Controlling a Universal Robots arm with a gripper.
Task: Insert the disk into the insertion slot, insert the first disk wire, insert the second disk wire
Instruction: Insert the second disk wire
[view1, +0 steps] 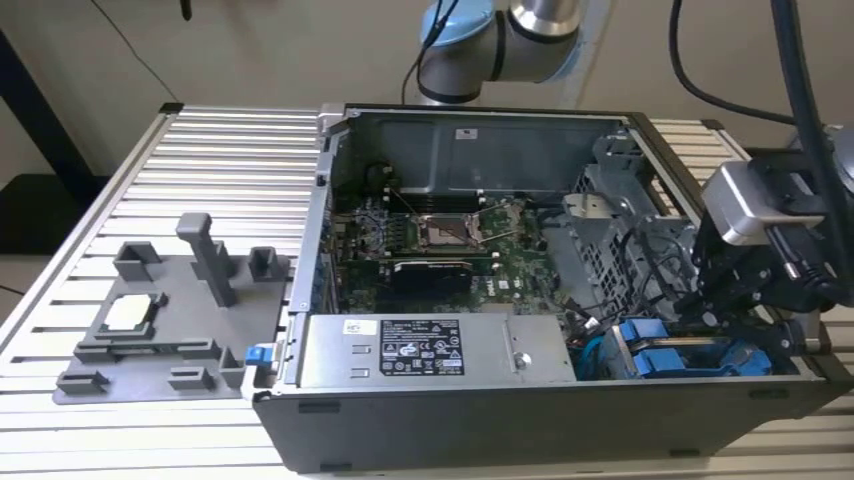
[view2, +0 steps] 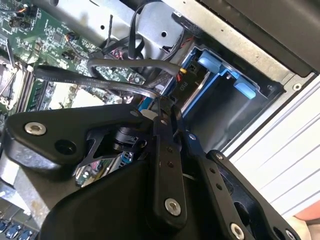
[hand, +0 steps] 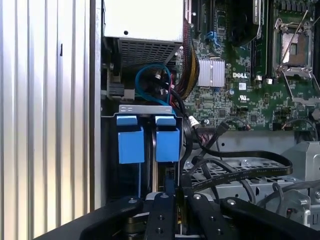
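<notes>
Two blue carrier fronts stand side by side in the drive bay of the open computer case (view1: 441, 440). The disk (hand: 167, 140) is the one on the motherboard side, seated in its slot, and it shows again in the exterior view (view1: 641, 330) and the second wrist view (view2: 212, 62). Its metal edge shows as a bright strip. My gripper (hand: 175, 200) hangs just behind that carrier, low in the bay at the exterior view's right (view1: 741, 300). Its fingers (view2: 162, 145) are shut on the end of a thin black disk wire (view2: 125, 87), which arcs back toward the motherboard.
The other blue-fronted drive (hand: 131, 140) sits beside the disk. Loose black cables (hand: 240, 167) loop over the metal drive cage. The power supply (view1: 427, 350) and motherboard (view1: 441, 240) lie close by. A grey fixture plate (view1: 160, 320) rests on the slatted table at the exterior view's left.
</notes>
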